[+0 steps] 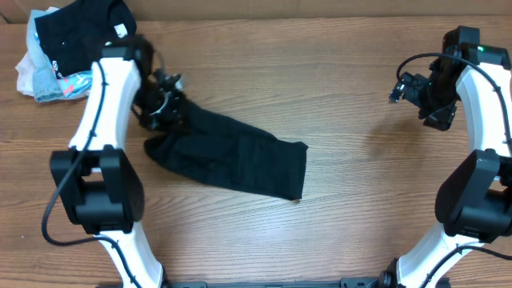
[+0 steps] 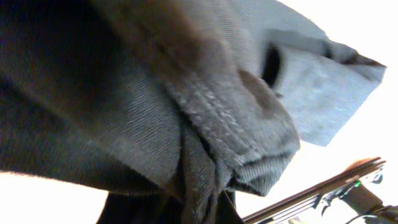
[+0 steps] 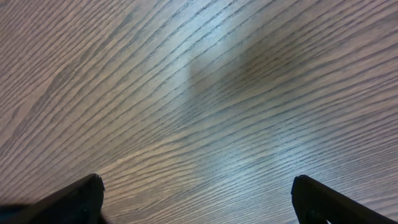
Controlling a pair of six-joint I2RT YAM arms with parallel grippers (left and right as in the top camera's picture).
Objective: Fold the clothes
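Slippage threatens: left fingers (image 1: pixel 166 104) clench only a bunched hem at the upper-left end of the black T-shirt (image 1: pixel 232 156), lying diagonally across the surface (image 1: pixel 336 80), while right fingers (image 3: pixel 74 198) hang released well apart, so a one-sided pull may drag it unfolded.

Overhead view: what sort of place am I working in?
Probably a robot test bench for folding laundry: a wood-grain table, a black garment lying on it, more clothes heaped at its far-left corner.
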